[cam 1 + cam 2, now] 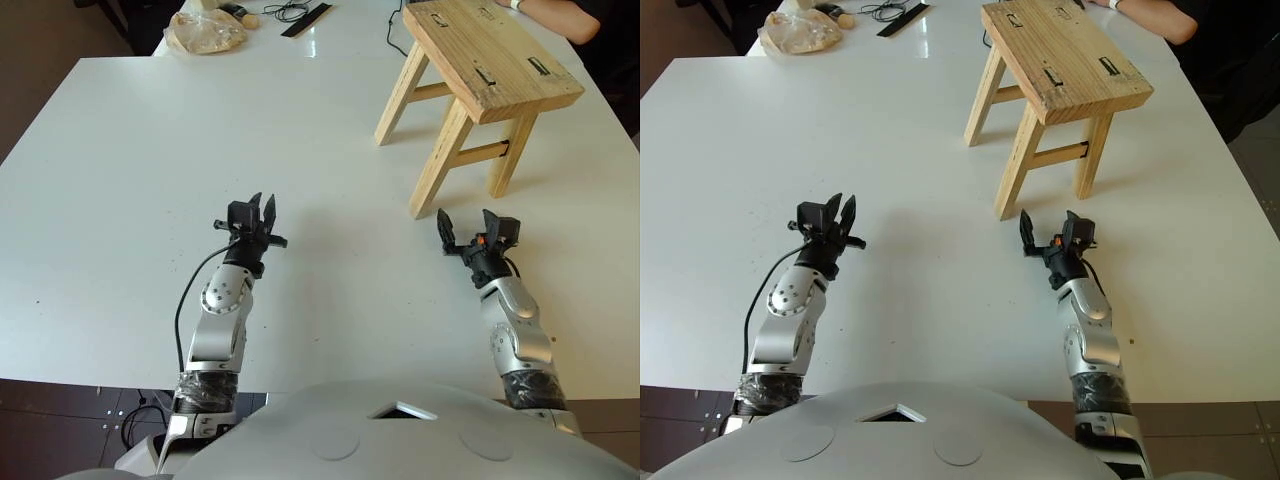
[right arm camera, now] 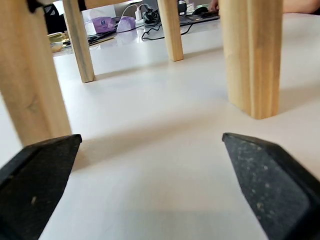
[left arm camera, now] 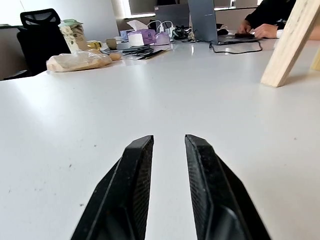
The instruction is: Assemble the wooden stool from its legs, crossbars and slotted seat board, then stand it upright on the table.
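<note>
Two grippers sit low over the white table (image 1: 130, 160), and neither holds anything. On the left gripper (image 1: 264, 202) the fingers (image 3: 134, 170) run almost parallel with only a narrow gap between them. On the right gripper (image 1: 464, 218) the fingers (image 2: 37, 170) are spread wide, and the tabletop shows between them.

The stool (image 1: 490, 60) stands upright on all four legs, fully put together. Its seat board is on top with the slots showing, and crossbars join the legs at the sides. It is straight ahead of the right fingers. Its nearest leg (image 1: 437, 160) meets the table just beyond the right fingertips, without touching them.

From the right wrist we look under the seat. One leg (image 2: 252, 55) stands ahead of one finger, another (image 2: 30, 80) stands close ahead of the other, and two more are farther back. From the left fingers the stool is ahead and off to the right, well apart.

Far beyond the left fingertips, toward the far edge of the table, we note a crumpled clear bag (image 1: 205, 32) and a black strip (image 1: 306, 19). Farther still we see a tissue box (image 3: 136, 38), a laptop (image 3: 202, 20) and a black office chair (image 3: 40, 35).
</note>
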Tool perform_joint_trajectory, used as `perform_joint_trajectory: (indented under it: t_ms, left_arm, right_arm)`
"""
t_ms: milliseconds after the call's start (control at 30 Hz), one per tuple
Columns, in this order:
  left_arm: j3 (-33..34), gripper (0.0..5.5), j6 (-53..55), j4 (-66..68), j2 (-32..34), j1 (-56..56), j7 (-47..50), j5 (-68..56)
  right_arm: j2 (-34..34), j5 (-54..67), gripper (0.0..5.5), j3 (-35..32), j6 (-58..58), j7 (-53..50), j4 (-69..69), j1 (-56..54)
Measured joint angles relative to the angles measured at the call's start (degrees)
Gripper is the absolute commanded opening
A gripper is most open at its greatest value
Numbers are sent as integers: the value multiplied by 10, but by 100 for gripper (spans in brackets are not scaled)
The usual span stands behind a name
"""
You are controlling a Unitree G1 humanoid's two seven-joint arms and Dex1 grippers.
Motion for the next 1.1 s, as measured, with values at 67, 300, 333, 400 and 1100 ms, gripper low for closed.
perform_joint_trajectory:
  t_ms: [67,300,333,400,1100]
  left_arm:
    - [1,117,-31,52,-1,-4,9,10]
    - [-1,117,-142,172,-5,-50,37,40]
    - [-1,117,-153,187,-6,-57,38,39]
    - [3,117,-174,222,-12,-73,38,32]
    - [27,142,-180,285,-20,-125,35,4]
  right_arm:
    - [2,-38,518,-2,-28,-16,35,-21]
    - [3,-123,518,16,-109,-31,127,-66]
    - [3,-134,518,19,-118,-37,142,-73]
    - [4,-153,518,24,-136,-48,177,-91]
    - [8,-148,523,-8,-172,-40,298,-173]
